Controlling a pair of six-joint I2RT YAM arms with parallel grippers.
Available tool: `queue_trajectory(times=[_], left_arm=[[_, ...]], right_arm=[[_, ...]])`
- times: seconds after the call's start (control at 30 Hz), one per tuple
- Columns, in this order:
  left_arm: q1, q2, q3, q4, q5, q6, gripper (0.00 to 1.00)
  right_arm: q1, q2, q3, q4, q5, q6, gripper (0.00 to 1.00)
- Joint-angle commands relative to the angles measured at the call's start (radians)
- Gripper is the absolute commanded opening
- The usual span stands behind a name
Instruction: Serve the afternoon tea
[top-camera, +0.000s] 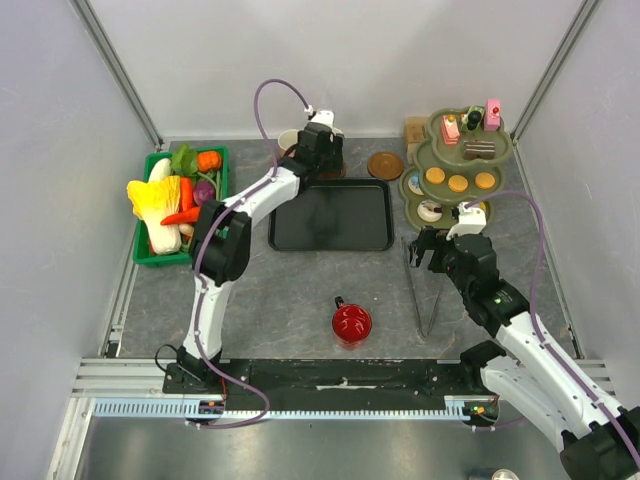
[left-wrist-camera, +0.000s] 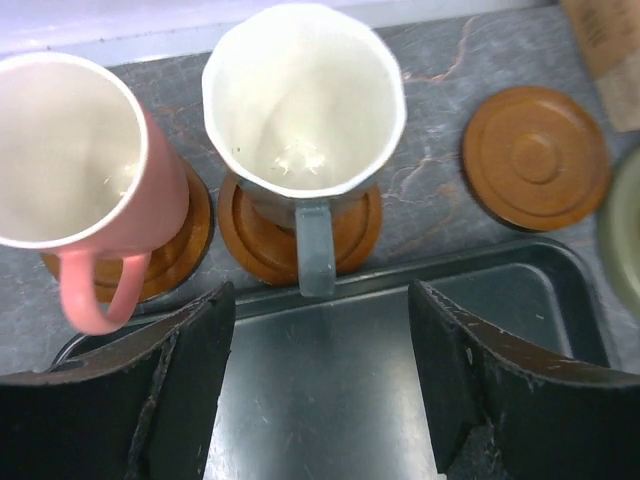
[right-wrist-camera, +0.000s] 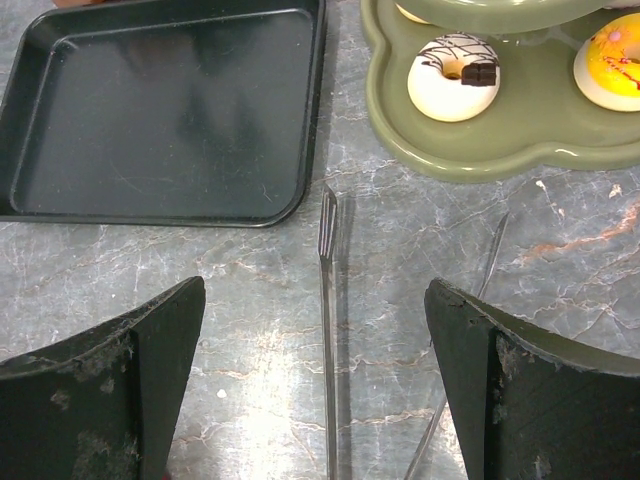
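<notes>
A: So, how much of the serving can be judged done?

B: Two mugs are seen set upright on coasters (left-wrist-camera: 262, 245) at the far edge of the table (top-camera: 300, 300): the pink mug (left-wrist-camera: 70, 150) and the whitish mug (left-wrist-camera: 300, 100). A third coaster (left-wrist-camera: 535, 160) beside them is left bare.

A: And the red mug (top-camera: 351, 323)?

B: It is found alone on the table near the arms, well apart from that coaster, so it is probably still to be brought.

A: The cakes (top-camera: 460, 183)?

B: All are kept on the tiered stand (right-wrist-camera: 470, 160); nothing is laid on the black tray (top-camera: 330, 215).

A: The fingers?

B: Those of the left gripper (left-wrist-camera: 320, 310) are spread just before the whitish mug, nothing held. Those of the right gripper (right-wrist-camera: 315, 288) are spread wide above the tongs (right-wrist-camera: 328, 400), which are left untouched on the table.
</notes>
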Motion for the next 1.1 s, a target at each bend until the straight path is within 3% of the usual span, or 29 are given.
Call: queue_trajectory(times=[0.0,0.2,0.3,0.43,0.57,0.7,0.83,1.07], left_arm=[[-0.014,-0.214,-0.071,0.048,0.056,-0.015,0.77],[-0.078,-0.491,-0.32,-0.025,0.205,0.017,0.77],[-0.141,-0.654,-0.528,-0.05,0.232,-0.006,0.78],[-0.219,-0.863,-0.732,-0.133,0.148,-0.16,0.79],[-0.235,-1.021,-0.944,-0.147,0.246,-0.297,0.8],[-0.245,-1.165,-1.07,-0.226,0.177,-0.403,0.84],[-0.245,-1.268,-1.127,-0.35,0.111,-0.472,0.85],[-0.245,-1.417,-1.233,-0.463,0.081,-0.563,0.85]], right_arm=[[0.004,0.007,0.031,0.016,-0.028,-0.015,0.98],[0.006,0.008,0.049,-0.013,-0.112,-0.006,0.98],[0.006,0.015,0.066,-0.03,-0.193,-0.009,0.98],[0.012,0.066,0.124,-0.142,-0.282,-0.015,0.98],[0.036,0.135,0.156,-0.297,-0.327,-0.021,0.98],[0.119,0.251,0.147,-0.328,-0.419,0.003,0.98],[0.254,0.386,0.198,-0.343,-0.246,0.03,0.98],[0.385,0.587,0.271,-0.262,-0.174,0.002,0.98]])
